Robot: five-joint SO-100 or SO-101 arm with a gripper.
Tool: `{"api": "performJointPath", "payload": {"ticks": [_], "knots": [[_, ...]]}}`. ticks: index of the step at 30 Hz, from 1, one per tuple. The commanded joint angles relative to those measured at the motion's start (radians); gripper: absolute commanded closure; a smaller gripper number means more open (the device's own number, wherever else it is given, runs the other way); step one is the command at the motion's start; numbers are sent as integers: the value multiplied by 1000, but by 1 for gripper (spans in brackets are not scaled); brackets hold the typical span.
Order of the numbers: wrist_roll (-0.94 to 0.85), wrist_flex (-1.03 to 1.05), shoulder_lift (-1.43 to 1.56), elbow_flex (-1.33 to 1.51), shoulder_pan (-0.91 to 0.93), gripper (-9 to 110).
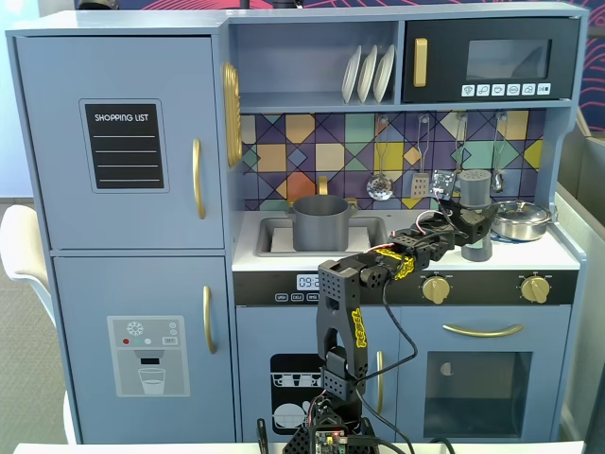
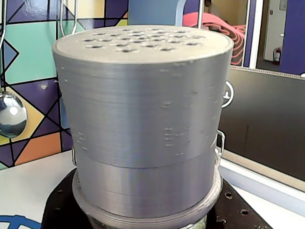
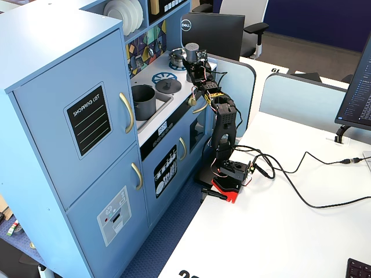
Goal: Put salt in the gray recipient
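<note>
Toy kitchen, arm reaching over the bench (image 1: 284, 257). We see the gripper (image 1: 475, 227) at the salt (image 1: 475, 194), which stands upright at the right of the bench top in a fixed view, just beside the shiny steel pan (image 1: 521, 219). The fingers sit on either side of the shaker just below the cap and, in our judgement, are closed on it; the wrist view fills with its cap (image 2: 143, 90), which fits a close hold. The base still appears to rest on the bench.

The gray recipient (image 1: 319, 222) stands in the sink (image 1: 274, 236), well apart to the left in that view and open at the top.

For the step in hand, we would lift straight up first, keeping the shaker upright so that it clears the pan and the hanging utensils (image 1: 380, 185), then carry it left and tip it only above the pot's mouth.

The cap is a ridged, matte gray printed cylinder with a perforated flat top. The pot is matte, wide and deep; the pan is mirror-bright.
</note>
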Motion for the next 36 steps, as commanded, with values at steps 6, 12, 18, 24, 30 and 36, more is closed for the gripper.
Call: {"api": "performJointPath", "payload": {"ticks": [6, 12, 18, 24, 30, 36], "knots": [[91, -58, 34, 2, 43, 60], [67, -55, 48, 0, 40, 57], [-5, 61, 193, 81, 72, 55], [6, 469, 629, 287, 126, 64], [-155, 1258, 1106, 391, -78, 101], [-265, 1663, 1284, 569, -436, 101]]}}
